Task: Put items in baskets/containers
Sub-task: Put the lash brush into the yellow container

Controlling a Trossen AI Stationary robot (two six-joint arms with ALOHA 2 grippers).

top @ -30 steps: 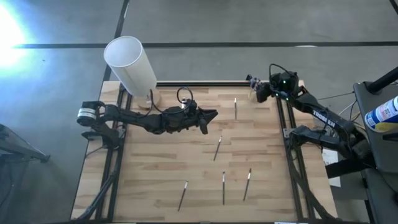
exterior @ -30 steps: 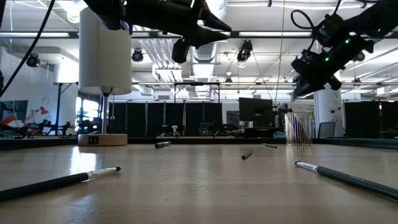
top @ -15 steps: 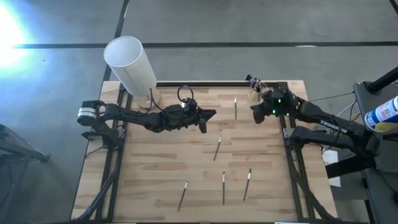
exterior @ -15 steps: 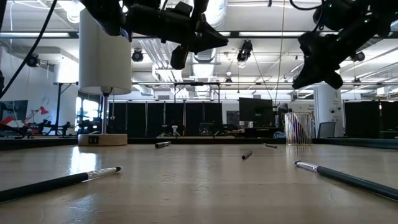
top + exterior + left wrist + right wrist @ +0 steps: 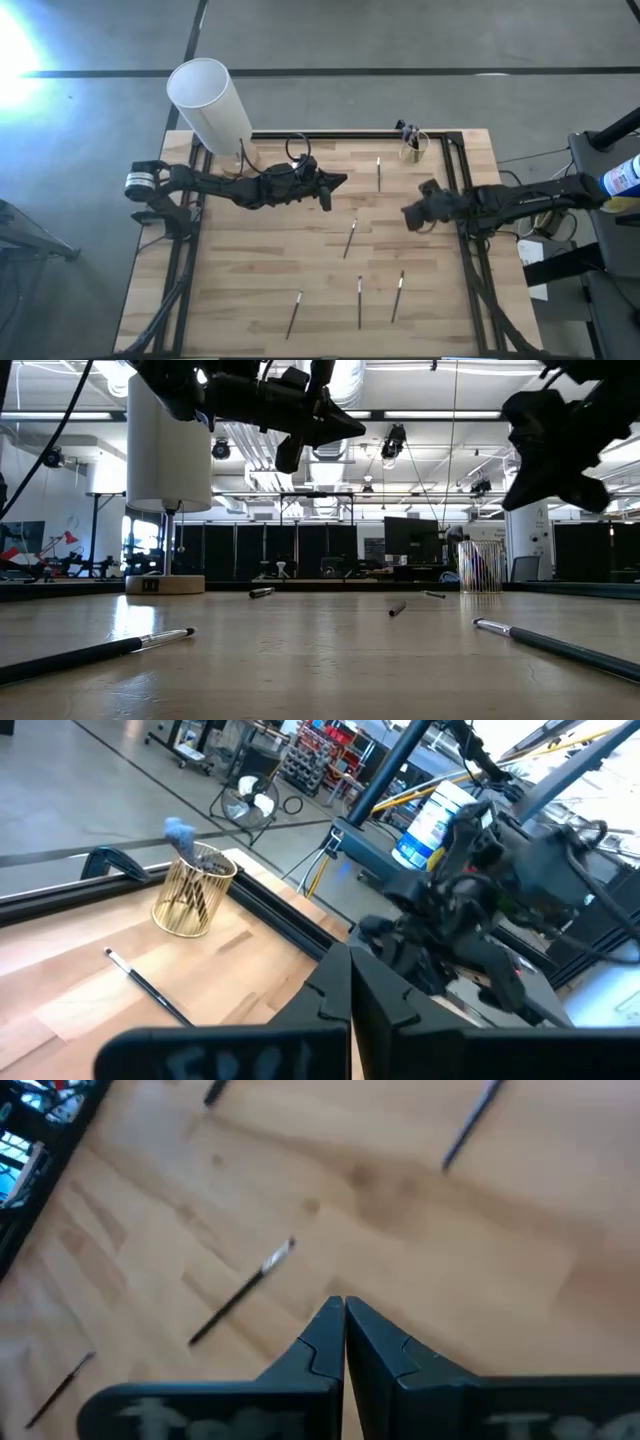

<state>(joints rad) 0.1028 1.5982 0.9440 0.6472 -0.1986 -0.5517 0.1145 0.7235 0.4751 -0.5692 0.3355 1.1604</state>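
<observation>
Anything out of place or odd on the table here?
Five thin dark-tipped sticks lie scattered on the wooden table, outside the small yellowish cup at the far right corner. Both grippers, left and right, are shut, empty.

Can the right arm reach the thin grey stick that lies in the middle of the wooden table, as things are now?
Probably yes. The right pincer, shut and empty, hangs above the light wooden table close to the thin grey stick, and nothing stands between them. It must open first.

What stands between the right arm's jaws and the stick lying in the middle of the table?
Nothing visible. The right gripper, jaws shut, hangs above bare wood beside the middle stick; only open tabletop lies between them.
</observation>
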